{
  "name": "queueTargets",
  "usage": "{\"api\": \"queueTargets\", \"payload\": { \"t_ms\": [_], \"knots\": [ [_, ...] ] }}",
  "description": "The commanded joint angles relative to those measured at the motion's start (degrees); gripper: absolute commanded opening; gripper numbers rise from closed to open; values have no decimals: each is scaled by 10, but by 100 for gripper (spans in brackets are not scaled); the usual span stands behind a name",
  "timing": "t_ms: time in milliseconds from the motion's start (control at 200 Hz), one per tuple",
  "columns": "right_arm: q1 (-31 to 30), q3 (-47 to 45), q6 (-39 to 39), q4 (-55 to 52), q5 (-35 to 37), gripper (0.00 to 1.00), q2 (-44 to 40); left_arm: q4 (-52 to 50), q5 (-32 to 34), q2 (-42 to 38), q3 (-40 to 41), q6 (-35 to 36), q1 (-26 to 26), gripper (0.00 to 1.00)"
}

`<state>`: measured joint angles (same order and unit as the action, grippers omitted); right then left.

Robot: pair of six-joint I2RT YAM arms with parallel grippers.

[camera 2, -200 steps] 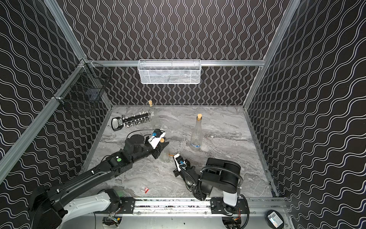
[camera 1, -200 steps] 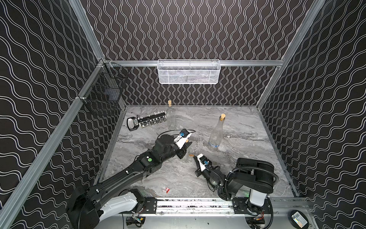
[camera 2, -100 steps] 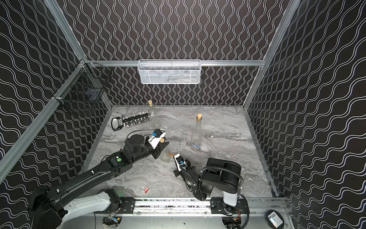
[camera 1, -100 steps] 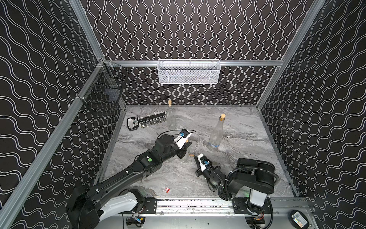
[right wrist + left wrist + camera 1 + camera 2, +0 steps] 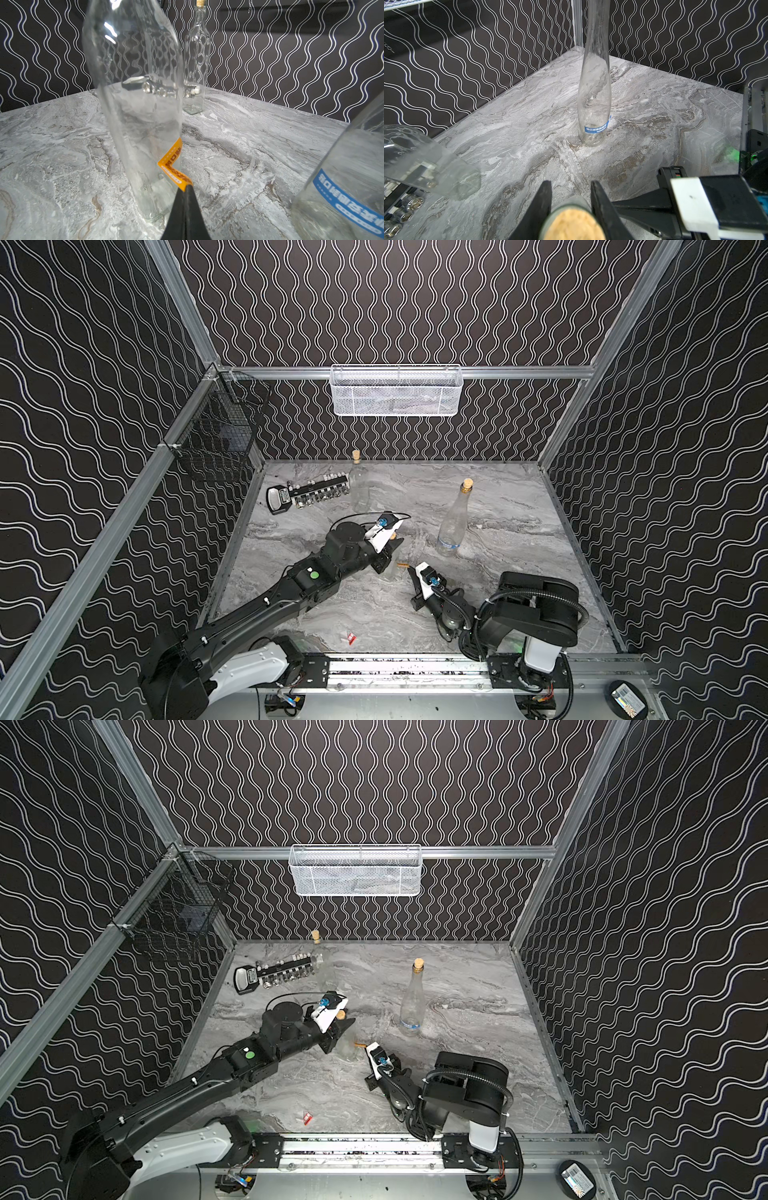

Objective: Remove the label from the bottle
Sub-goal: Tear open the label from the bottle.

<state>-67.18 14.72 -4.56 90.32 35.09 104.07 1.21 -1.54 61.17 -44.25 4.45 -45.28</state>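
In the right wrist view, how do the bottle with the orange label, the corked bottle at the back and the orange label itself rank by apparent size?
1. Bottle with the orange label: largest, though it is nearest the camera, so its true size is unsure.
2. Corked bottle at the back.
3. Orange label: smallest.

In the right wrist view the clear bottle point(image 5: 133, 104) loses its neck to the picture's edge, the orange label point(image 5: 170, 155) ends hidden between the right fingers point(image 5: 176, 214), the blue-labelled bottle point(image 5: 342, 187) is cut off, and in the left wrist view the cork point(image 5: 574, 225) is a blur.
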Motion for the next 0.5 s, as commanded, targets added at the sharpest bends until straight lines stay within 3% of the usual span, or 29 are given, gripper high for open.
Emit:
{"api": "queueTargets", "payload": {
  "t_ms": [0,495],
  "knots": [
    [-1,-2,-3,86,20,0,-5,-52,29,-1,0,23,4,0],
    [-1,-7,-3,86,29,0,-11,-55,29,-2,-1,24,3,0]
  ]
}}
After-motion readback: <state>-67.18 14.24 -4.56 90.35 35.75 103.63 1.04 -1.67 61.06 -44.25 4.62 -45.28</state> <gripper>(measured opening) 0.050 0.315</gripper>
